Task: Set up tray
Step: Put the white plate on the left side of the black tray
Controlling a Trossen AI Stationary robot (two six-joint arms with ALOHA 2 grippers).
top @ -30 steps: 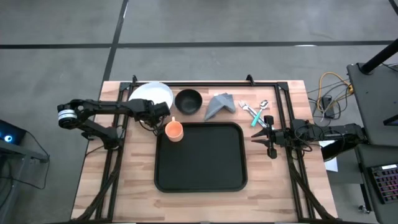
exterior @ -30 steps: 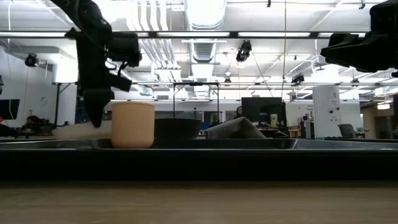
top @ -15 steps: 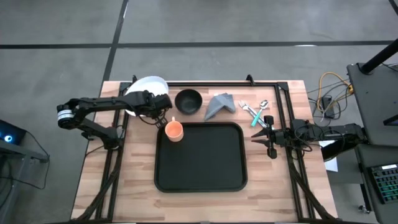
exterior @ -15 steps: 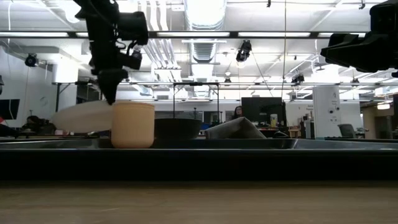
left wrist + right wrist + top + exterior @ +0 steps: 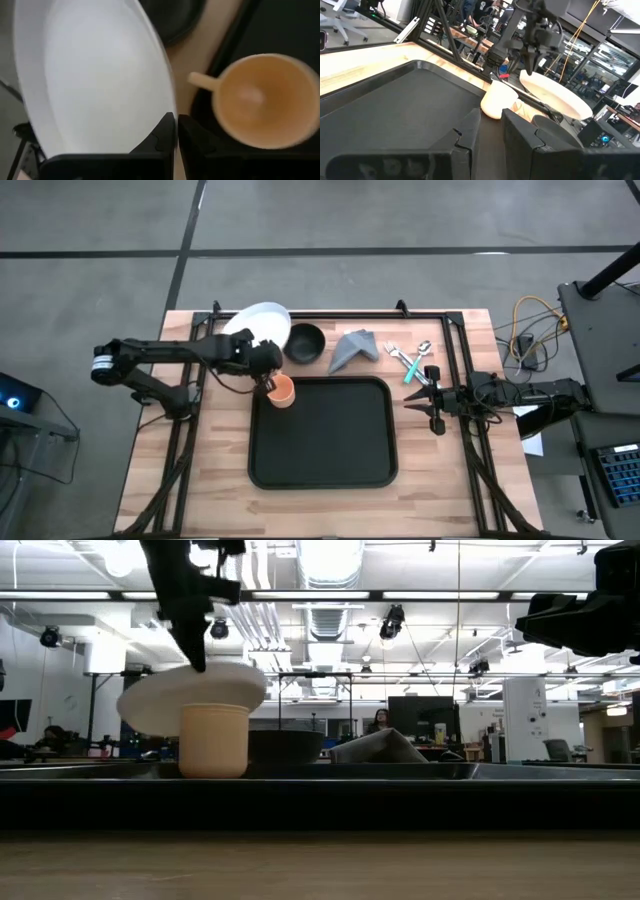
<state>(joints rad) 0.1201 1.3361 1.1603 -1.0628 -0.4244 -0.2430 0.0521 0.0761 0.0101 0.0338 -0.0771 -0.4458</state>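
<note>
Tray [image 5: 335,445] — large, black, rounded corners, low raised rim; lies flat at the middle of the wooden counter [image 5: 150,470], bare except at its far left corner.

Orange cup [image 5: 280,390] — upright, on the tray's far left corner, handle pointing toward the far side of the counter.

White plate [image 5: 263,325] — lifted off the counter, tilted, its rim pinched by the left pincer [image 5: 262,360]; in the low view the plate [image 5: 190,698] hangs behind the cup [image 5: 213,740], at about the height of the cup's top. In the left wrist view the fingers [image 5: 162,137] are clamped on the plate's edge.

Black bowl [image 5: 304,342] — on the counter beyond the tray, just beside the plate.

Grey napkin [image 5: 353,347] — folded, peaked, next to the bowl.

Cutlery [image 5: 409,360] — silver pieces, one with a teal handle, crossed, near the tray's far right corner.

Right pincer [image 5: 436,402] — hovers at the tray's right edge, well apart from everything; fingers parted, holding nothing.
</note>
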